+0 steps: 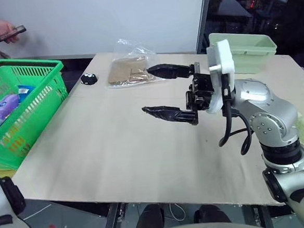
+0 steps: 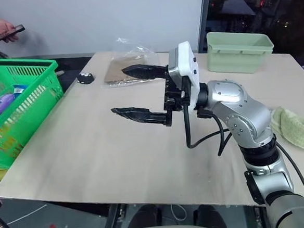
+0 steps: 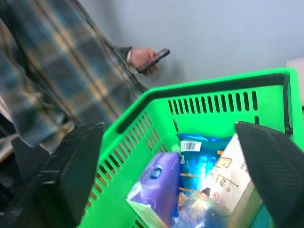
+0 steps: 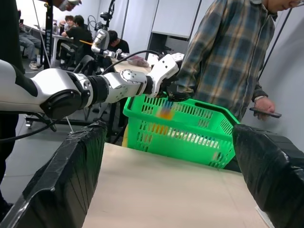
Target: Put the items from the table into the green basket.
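left eye view: right gripper (image 1: 163, 91) spread wide, empty, over table (image 1: 118, 147); plastic bag (image 1: 130, 68), mint tub (image 1: 246, 47) behind.

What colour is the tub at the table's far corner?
Pale mint green tub, best seen in the right eye view.

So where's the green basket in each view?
Left eye: green basket at the left edge, beside the table.
Right eye: left edge again, cut off by the frame.
Left wrist: seen from above, packets inside.
Right wrist: mid-frame, beyond the table's far edge.
Shared landmark: the person's hand holding a phone, just behind the basket in all four views.
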